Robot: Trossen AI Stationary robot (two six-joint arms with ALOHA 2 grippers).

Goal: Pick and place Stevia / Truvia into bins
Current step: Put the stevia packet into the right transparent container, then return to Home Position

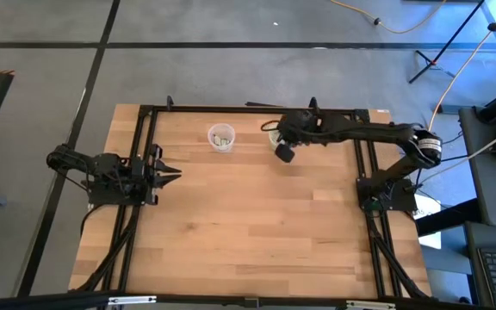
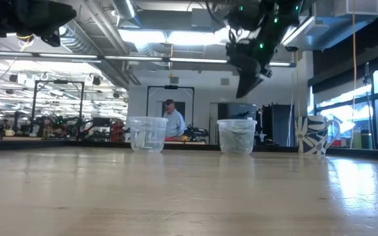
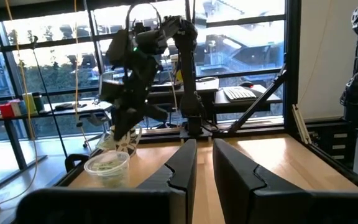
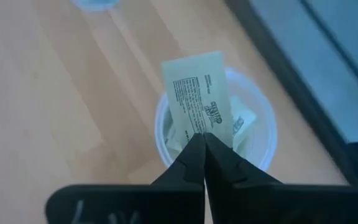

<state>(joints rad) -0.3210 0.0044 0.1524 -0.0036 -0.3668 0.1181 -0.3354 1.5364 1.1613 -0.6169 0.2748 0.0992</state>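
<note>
We find the right gripper pinching a sachet by its edge above the cup at the table's twelve o'clock. The thin hold risks slip; released off-centre, it may miss. The left gripper waits at nine o'clock, jaws narrow, empty.

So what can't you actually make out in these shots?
- High view: the right-hand cup is mostly covered by the right gripper.
- Right wrist view: print on the held sachet is too small to read.
- Low view: sachets inside the cups blur behind translucent walls.
</note>
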